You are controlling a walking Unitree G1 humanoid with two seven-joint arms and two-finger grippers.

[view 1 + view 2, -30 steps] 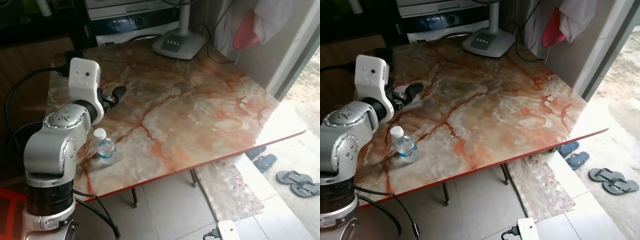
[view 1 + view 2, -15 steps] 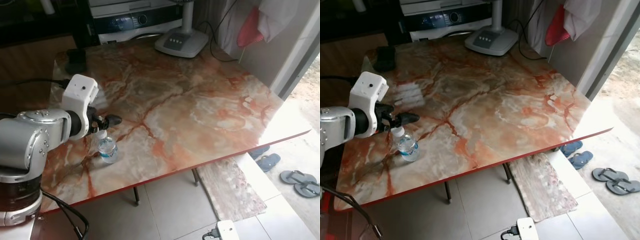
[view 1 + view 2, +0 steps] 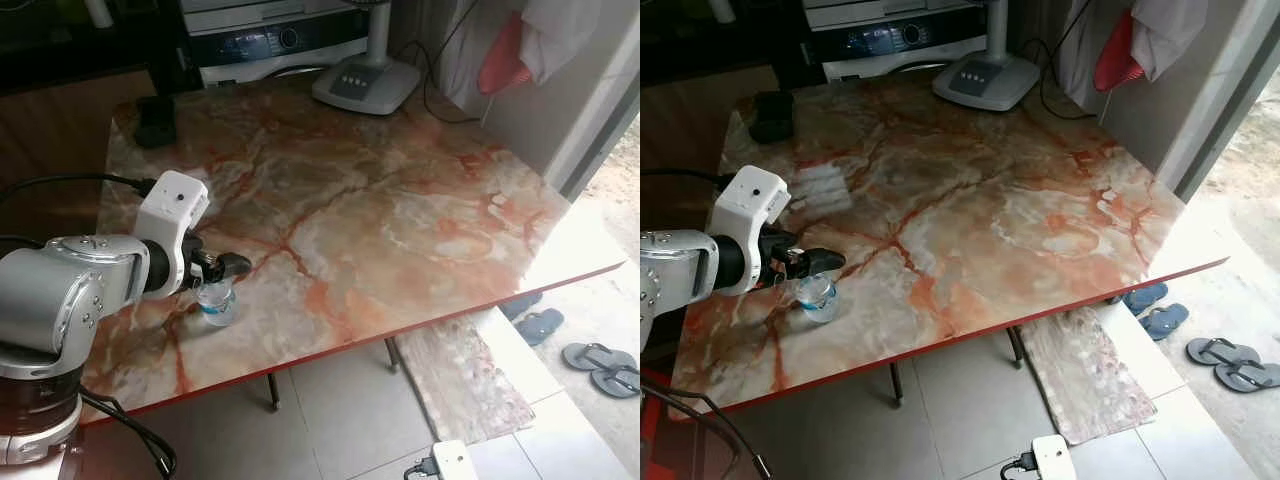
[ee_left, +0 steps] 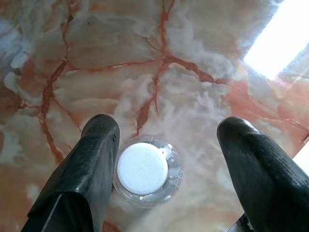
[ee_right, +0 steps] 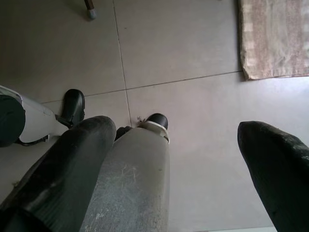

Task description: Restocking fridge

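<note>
A small clear water bottle (image 3: 215,302) with a white cap and blue label stands upright on the marble-patterned table (image 3: 400,200), near its front left edge. My left gripper (image 3: 232,266) hovers right above it, open. In the left wrist view the white cap (image 4: 142,168) lies between the two black fingers (image 4: 91,159), close beside one of them and apart from the other. My right gripper (image 5: 176,159) hangs open over the tiled floor, holding nothing.
A white fan base (image 3: 364,83) stands at the table's far edge, with a black object (image 3: 156,133) at the far left corner. An appliance (image 3: 265,40) sits behind. Sandals (image 3: 590,360) and a mat (image 3: 455,375) lie on the floor to the right.
My left gripper has come down and toward me, from over the table behind the bottle to right above its cap. The head camera has shifted a little. The bottle stays put.
</note>
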